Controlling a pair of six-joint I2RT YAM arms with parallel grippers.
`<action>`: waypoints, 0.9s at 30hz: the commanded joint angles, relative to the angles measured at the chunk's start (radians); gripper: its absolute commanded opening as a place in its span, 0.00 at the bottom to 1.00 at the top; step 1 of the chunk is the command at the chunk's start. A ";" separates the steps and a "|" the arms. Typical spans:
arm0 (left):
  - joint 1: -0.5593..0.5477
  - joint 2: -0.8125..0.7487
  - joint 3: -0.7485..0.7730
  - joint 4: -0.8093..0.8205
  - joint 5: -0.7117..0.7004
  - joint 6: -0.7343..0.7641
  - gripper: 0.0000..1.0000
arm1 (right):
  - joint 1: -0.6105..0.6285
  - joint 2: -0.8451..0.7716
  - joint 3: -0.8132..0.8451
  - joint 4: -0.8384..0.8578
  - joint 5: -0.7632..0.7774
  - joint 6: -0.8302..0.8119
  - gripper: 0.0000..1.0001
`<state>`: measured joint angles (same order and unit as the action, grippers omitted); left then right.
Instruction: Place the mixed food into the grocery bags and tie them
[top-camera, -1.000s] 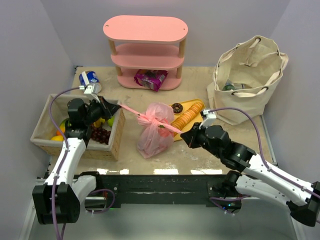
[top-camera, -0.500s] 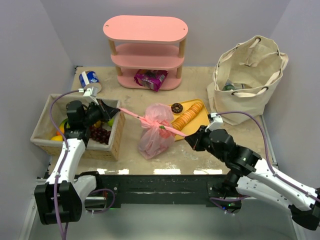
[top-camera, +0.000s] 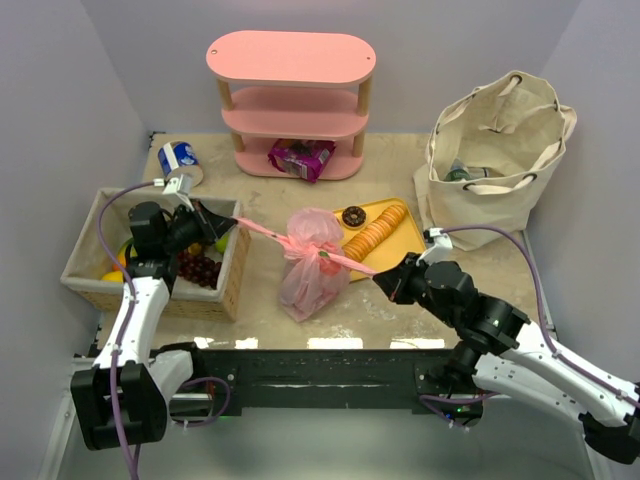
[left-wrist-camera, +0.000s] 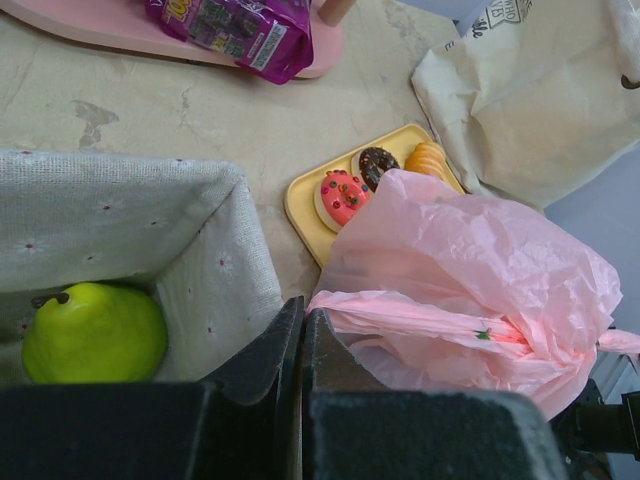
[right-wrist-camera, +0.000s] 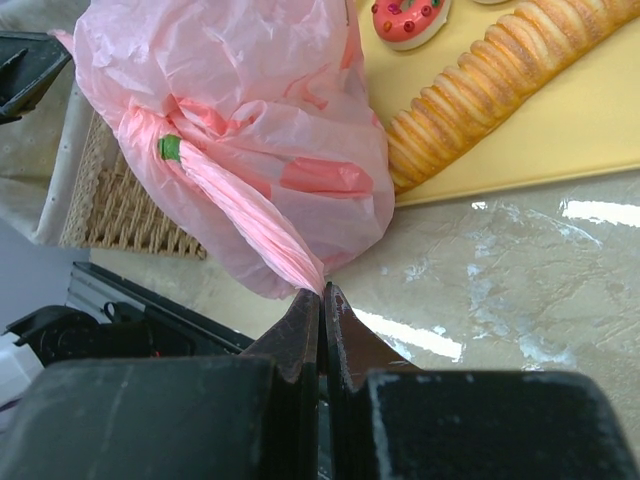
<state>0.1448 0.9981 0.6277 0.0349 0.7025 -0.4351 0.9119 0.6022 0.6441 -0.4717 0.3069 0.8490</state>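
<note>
The left gripper (top-camera: 233, 224), jaws pressed together on one twisted handle of the pink plastic bag (top-camera: 308, 265), hangs to the bag's left above the right rim of the woven basket (top-camera: 237, 283). The right gripper (top-camera: 379, 279) pinches the other handle to the bag's right, near the front edge of the yellow tray (top-camera: 418, 237). Both strands run taut from the knot at the bag's top. The bag stands between basket and tray with bare tabletop (top-camera: 400, 165) behind it, and the beige canvas bag (top-camera: 500, 140) gapes open well to its right.
</note>
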 joint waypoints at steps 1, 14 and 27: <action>0.110 -0.006 0.018 0.128 -0.321 0.075 0.00 | -0.015 -0.038 -0.015 -0.237 0.169 -0.022 0.00; -0.091 -0.027 0.184 0.016 -0.259 0.292 0.60 | -0.015 0.182 0.227 -0.102 0.012 -0.352 0.82; -0.091 0.025 0.353 0.025 -0.439 0.228 1.00 | 0.119 0.634 0.521 0.151 0.003 -0.599 0.98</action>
<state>0.0555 0.9836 0.9291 -0.0051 0.3180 -0.1944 0.9340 1.1107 1.0748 -0.4290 0.2440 0.3676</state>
